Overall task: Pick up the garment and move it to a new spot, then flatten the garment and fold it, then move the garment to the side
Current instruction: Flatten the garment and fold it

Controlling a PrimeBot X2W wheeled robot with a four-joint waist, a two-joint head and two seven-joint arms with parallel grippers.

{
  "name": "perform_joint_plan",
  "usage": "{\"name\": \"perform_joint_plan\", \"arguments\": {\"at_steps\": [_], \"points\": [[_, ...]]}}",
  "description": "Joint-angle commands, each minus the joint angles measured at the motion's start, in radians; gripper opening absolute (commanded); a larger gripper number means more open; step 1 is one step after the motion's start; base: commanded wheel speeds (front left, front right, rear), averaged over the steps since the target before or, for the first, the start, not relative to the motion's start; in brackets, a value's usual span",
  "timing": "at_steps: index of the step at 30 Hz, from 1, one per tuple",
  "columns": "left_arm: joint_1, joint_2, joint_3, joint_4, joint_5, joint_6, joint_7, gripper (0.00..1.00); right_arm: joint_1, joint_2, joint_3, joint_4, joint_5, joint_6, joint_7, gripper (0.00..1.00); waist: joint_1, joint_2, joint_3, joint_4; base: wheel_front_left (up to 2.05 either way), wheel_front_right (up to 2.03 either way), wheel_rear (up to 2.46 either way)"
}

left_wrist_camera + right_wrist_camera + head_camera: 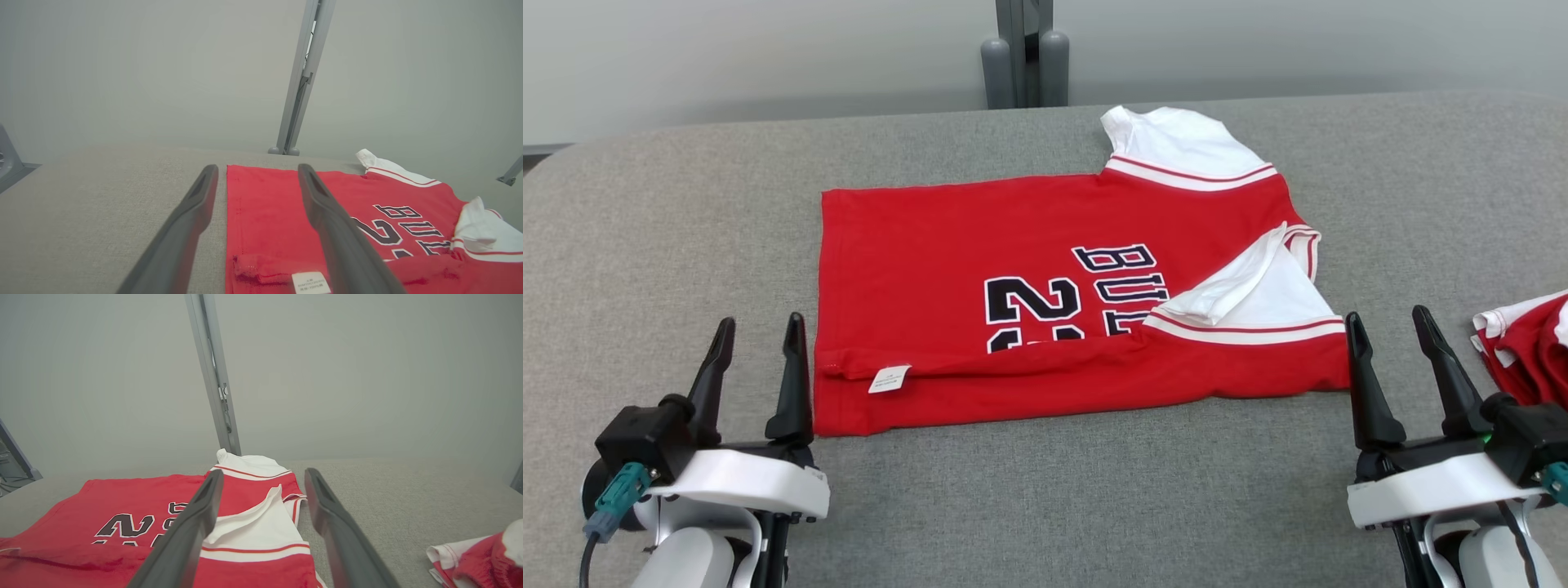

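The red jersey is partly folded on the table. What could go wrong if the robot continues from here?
The near folded strip of the jersey lies uneven; a pinch there may catch only one layer and the fold could open. The white sleeve rests loose on top and may slide out. A second garment lies close to the open right gripper and might get dragged along.

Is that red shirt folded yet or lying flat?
Partly folded: the red shirt has its near edge doubled over, label showing.
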Motion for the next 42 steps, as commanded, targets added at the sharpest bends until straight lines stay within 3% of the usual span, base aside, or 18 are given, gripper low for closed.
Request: {"name": "perform_joint_plan", "arguments": {"at_steps": [1,11,26,34,42], "points": [[0.012,-0.008,0.019,0.014,0.018,-0.010,-0.006,1.00,0.015,0.000,-0.005,-0.012,-0.007,0.000,0.007,1.00,0.0000,0.0000,-0.012,0.000,0.00,0.00,0.00],[0.089,-0.046,0.064,0.071,0.143,-0.049,-0.006,1.00,0.060,0.001,-0.007,-0.008,0.007,0.000,0.034,1.00,0.0000,0.0000,-0.050,-0.005,0.00,0.00,0.00],[0.059,-0.061,0.056,0.081,0.188,-0.076,-0.001,1.00,0.034,0.001,-0.016,0.006,0.021,0.000,0.055,1.00,0.0000,0.0000,-0.045,0.002,0.00,0.00,0.00],[0.002,-0.066,0.007,0.139,0.161,-0.118,0.116,1.00,-0.047,-0.005,-0.059,0.170,-0.021,0.000,0.117,1.00,0.0000,0.0000,0.006,0.005,0.00,0.00,0.00],[-0.022,-0.079,0.003,0.206,0.114,-0.141,0.167,1.00,-0.143,-0.017,-0.061,0.348,-0.007,0.000,0.102,1.00,0.0000,0.0000,0.073,0.009,0.00,0.00,0.00]]}}
